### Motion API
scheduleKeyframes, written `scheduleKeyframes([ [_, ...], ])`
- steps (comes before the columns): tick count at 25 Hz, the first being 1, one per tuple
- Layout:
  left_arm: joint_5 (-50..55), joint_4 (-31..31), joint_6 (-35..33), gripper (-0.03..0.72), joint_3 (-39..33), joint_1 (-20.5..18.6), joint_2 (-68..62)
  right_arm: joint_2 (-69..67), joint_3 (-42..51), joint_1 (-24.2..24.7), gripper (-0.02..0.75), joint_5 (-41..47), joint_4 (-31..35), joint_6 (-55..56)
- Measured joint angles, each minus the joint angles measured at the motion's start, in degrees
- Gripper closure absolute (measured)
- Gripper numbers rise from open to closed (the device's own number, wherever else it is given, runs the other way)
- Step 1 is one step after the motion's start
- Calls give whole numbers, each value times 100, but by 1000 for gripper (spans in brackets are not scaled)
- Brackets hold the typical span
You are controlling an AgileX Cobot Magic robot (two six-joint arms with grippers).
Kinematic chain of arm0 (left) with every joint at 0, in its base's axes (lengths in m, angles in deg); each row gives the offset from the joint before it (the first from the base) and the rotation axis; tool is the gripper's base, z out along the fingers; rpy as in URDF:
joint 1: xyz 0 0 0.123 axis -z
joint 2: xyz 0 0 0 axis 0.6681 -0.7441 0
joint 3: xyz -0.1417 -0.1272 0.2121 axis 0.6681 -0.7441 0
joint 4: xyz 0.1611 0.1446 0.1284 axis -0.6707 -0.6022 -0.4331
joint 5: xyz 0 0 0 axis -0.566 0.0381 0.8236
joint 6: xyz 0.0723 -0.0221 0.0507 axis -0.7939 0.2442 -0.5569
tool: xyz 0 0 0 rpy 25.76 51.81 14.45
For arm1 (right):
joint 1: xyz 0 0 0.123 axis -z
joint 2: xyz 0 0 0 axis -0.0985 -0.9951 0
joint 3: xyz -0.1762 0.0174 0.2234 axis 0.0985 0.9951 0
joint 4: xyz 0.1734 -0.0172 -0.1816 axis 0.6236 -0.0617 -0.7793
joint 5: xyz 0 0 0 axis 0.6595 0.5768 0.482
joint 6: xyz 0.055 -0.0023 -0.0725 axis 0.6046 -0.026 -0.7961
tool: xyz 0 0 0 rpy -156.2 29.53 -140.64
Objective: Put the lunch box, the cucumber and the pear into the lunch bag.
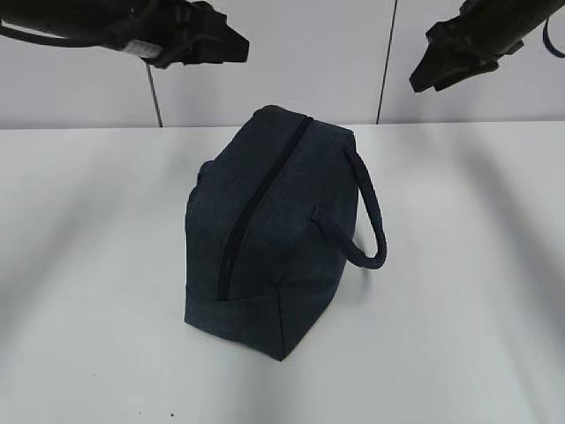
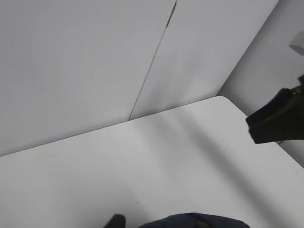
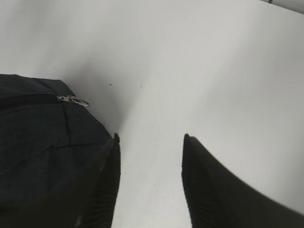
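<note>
lunch bag [image 1: 274,234] sits zipped mid-table, right gripper [image 3: 149,156] spread open just beside it, left gripper [image 1: 199,40] jaw state unclear, risk: bag slides or tips when the zipper pull [image 3: 72,100] gets tugged unbraced.

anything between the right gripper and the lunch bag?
Nothing visible. The right gripper hangs open above bare table, with the lunch bag beside it. The bag's zipper looks closed, its pull at the end.
</note>
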Motion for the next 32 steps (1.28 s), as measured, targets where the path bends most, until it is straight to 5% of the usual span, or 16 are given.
scheduleKeyframes([
  [10,1048,-1109,945,409,11,-900,680,754,-255,0,393,264,-993,923],
  [21,1537,-4469,3337,409,11,-965,1547,1734,-255,0,393,342,-1412,1659],
  [25,1753,-4896,3655,406,11,-965,1882,2145,-255,0,392,368,-1466,1696],
  [32,2222,-5244,4319,204,11,-965,2561,2908,-255,0,292,398,-1504,1701],
])
